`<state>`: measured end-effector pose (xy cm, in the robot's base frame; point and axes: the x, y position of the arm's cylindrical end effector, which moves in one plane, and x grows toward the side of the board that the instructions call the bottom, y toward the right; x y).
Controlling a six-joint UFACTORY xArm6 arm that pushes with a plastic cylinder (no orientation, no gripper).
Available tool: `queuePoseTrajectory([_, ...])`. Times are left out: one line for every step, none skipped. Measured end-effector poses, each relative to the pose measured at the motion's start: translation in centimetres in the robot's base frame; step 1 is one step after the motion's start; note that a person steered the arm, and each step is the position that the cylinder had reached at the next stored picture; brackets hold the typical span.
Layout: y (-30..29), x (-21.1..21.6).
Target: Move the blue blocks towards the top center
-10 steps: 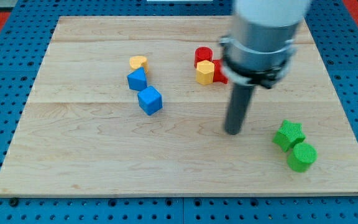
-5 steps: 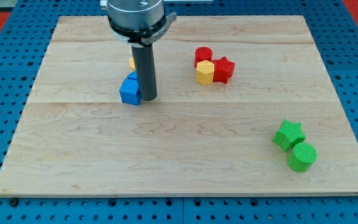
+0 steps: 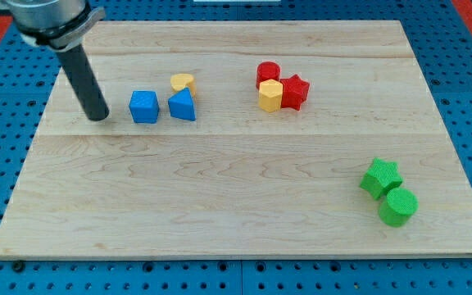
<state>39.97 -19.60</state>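
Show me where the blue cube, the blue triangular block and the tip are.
blue cube (image 3: 144, 106), camera view, front face.
blue triangular block (image 3: 183, 106), camera view, sloped face.
my tip (image 3: 98, 117), camera view, rod's lower end.

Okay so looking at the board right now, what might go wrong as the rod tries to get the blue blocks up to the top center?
My tip sits to the view's left of the blue cube, apart from it. A push toward the view's right would likely ram the cube into the blue triangular block, and the two may fan apart.

The yellow block sits right above the triangular one, so an upward push probably drags it along.

Further right, the red and yellow cluster could get struck.
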Motion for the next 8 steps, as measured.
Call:
queuePoseTrajectory([4.7, -0.2])
queuePoseTrajectory([10.5, 0.3])
queuePoseTrajectory([15.7, 2.4])
queuePoseTrajectory([20.5, 3.8])
queuePoseTrajectory([22.0, 2.0])
queuePoseTrajectory([22.1, -1.2])
queuePoseTrajectory([21.4, -4.4])
queuePoseTrajectory([19.2, -6.9])
